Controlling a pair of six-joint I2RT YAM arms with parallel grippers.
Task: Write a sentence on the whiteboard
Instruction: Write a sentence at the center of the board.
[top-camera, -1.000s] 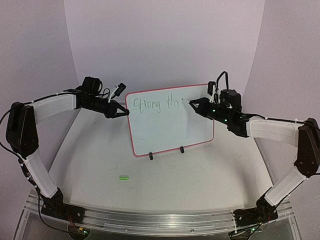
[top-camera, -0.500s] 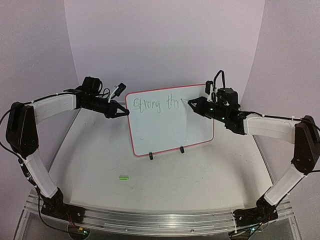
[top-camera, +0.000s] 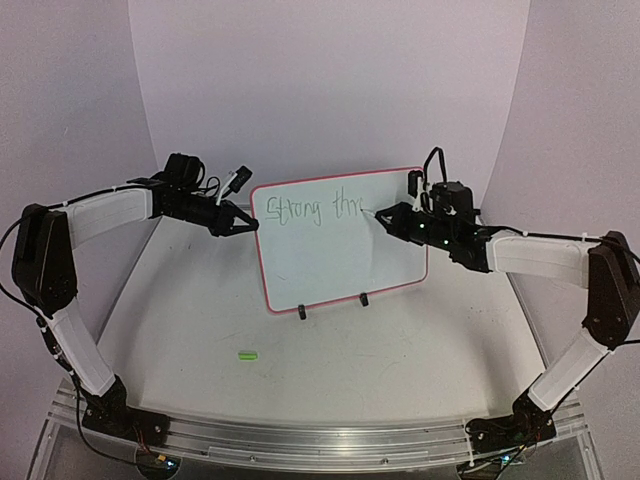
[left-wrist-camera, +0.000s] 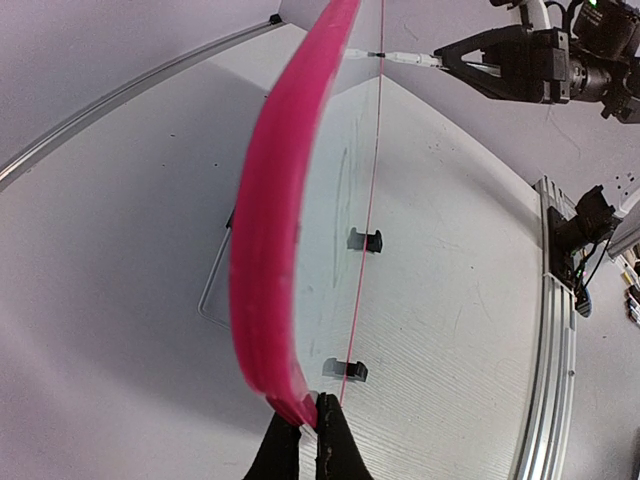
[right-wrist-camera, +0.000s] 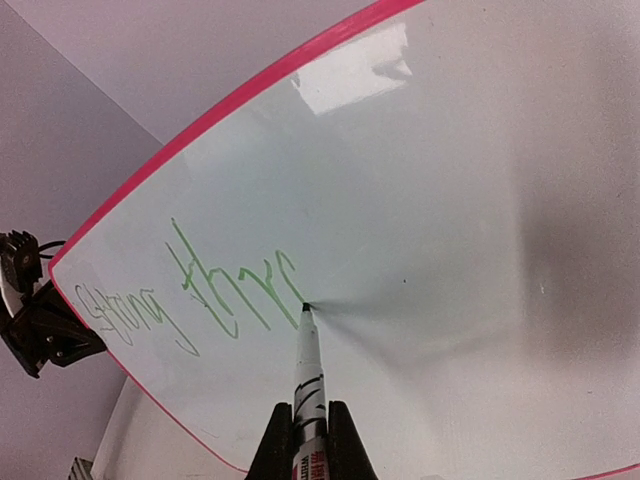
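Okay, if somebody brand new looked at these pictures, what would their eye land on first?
First, the pink-framed whiteboard standing at the centre of the top view, with green handwriting across its upper part. Next, the right gripper, shut on a marker whose tip touches the board at the end of the writing. The left gripper pinches the board's left edge.
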